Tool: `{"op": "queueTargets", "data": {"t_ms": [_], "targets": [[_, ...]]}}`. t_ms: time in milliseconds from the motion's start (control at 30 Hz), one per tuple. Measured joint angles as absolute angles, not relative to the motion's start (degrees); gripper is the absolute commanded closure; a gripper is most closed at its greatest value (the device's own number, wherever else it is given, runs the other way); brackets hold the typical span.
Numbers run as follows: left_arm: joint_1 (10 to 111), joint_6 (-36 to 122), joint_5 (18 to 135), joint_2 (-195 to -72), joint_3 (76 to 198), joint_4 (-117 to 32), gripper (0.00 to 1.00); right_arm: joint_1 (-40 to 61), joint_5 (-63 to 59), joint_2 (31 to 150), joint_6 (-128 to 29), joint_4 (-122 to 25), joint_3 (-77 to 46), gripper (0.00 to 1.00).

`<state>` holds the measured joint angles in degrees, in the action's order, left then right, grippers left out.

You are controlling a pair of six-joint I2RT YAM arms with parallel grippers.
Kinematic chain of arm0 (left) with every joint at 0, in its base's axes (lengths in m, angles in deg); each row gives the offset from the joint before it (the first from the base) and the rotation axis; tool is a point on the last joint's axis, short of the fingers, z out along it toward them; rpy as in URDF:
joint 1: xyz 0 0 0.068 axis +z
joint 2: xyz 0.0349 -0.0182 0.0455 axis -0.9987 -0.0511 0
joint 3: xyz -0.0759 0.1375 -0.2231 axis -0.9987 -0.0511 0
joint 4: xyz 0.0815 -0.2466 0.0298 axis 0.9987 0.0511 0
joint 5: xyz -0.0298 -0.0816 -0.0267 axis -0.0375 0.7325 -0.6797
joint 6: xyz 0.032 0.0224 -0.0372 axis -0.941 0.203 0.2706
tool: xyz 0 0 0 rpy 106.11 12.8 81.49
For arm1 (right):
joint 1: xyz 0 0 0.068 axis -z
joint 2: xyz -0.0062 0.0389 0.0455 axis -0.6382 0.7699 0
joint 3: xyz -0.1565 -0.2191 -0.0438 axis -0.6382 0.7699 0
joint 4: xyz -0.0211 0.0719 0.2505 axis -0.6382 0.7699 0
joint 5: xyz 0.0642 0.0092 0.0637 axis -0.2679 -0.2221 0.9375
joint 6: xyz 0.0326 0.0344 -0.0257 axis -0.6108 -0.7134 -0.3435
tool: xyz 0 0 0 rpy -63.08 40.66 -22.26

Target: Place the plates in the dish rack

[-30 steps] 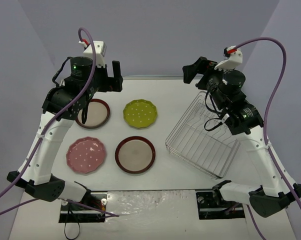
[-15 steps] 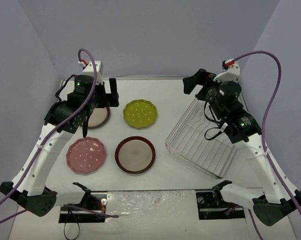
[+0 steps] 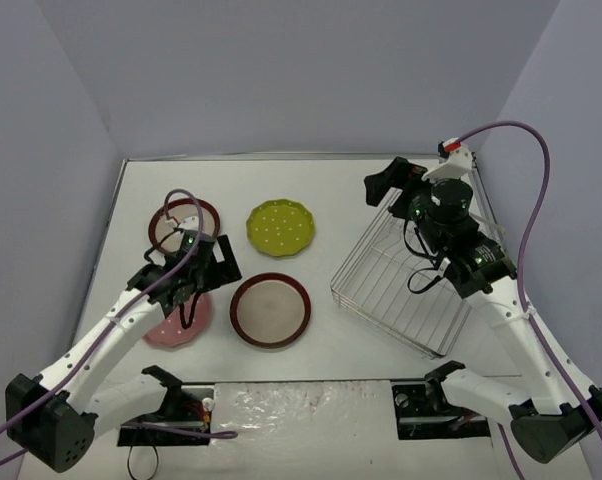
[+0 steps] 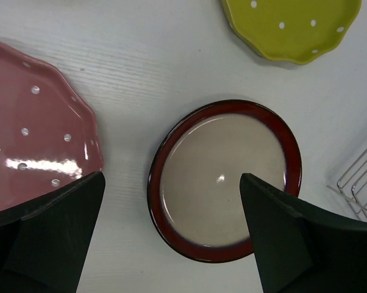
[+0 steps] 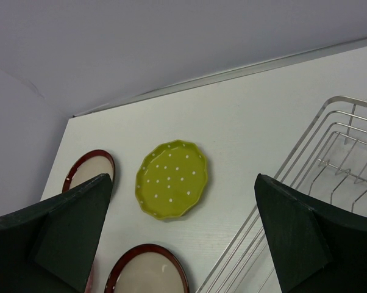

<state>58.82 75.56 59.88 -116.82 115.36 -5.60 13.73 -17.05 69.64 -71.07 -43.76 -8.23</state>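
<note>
While L gripper point(image 4: 171, 177), R gripper point(image 5: 183, 177) gape empty | red-rim plates point(image 3: 270, 309) x2, lime plate point(image 3: 280, 226), pink plate point(image 4: 31, 152)

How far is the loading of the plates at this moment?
Done: nothing, the dish rack is empty. In hand: the left pincer hovers open, pointing at the near red-rimmed plate, gripping nothing; the right pincer is open too. Left: all four lie on the table: this one, the far red-rimmed plate, yellow-green plate and pink plate.
</note>
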Motion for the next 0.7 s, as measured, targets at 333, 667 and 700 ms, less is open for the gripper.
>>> {"op": "queueTargets", "data": {"t_ms": [333, 667, 700], "targets": [[56.6, 83.6, 64.0, -111.2, 104.1, -13.6, 0.11, 13.7, -16.9, 68.7, -72.0, -44.1, -5.4, 0.00], [54.1, 87.5, 65.8, -110.8, 99.3, -18.2, 0.11, 13.7, -16.9, 68.7, -72.5, -44.1, -5.2, 0.00], [54.0, 87.8, 65.8, -110.8, 99.2, -18.3, 0.11, 13.7, -16.9, 68.7, -72.5, -44.1, -5.1, 0.00]]}}
